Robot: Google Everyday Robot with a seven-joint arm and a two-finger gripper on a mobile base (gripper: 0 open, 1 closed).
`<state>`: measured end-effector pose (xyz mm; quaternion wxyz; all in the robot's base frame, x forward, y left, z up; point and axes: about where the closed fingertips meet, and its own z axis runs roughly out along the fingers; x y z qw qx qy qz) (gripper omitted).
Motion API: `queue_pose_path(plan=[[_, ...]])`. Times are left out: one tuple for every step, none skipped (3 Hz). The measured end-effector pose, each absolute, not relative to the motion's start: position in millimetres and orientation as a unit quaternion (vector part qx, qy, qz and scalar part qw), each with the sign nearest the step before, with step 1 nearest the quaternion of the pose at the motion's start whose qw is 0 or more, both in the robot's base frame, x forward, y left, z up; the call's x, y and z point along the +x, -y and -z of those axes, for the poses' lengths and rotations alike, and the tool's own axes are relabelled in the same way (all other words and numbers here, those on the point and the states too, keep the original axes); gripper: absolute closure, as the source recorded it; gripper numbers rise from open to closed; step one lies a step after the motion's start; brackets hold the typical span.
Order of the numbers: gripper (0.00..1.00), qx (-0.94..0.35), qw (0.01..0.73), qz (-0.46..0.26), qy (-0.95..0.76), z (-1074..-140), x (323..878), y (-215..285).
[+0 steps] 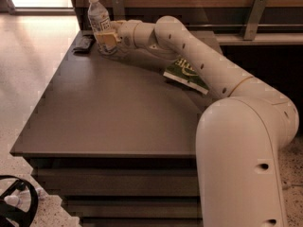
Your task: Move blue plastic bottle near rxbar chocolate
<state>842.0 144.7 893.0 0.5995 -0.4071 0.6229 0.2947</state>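
Observation:
The blue plastic bottle [98,14] stands upright at the table's far left corner; it is clear, with a pale cap and a white label. My gripper [107,39] reaches in from the right and is open around the bottle's lower half, hiding its base. The rxbar chocolate [83,44], a small flat dark wrapper, lies on the table just left of the bottle and gripper, close to the left edge.
A green chip bag [185,74] lies on the dark table [109,112] under my forearm, at the right. A wooden wall with metal brackets [253,14] runs behind the table. The table's left edge drops to a light floor. A black object [16,207] sits at the bottom left.

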Motion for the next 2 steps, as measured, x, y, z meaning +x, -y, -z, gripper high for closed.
queue_pose_path(plan=[[0.00,-0.408,0.599,-0.296,-0.622,-892.3,841.4,-147.8],[0.00,-0.408,0.599,-0.296,-0.622,-892.3,841.4,-147.9]])
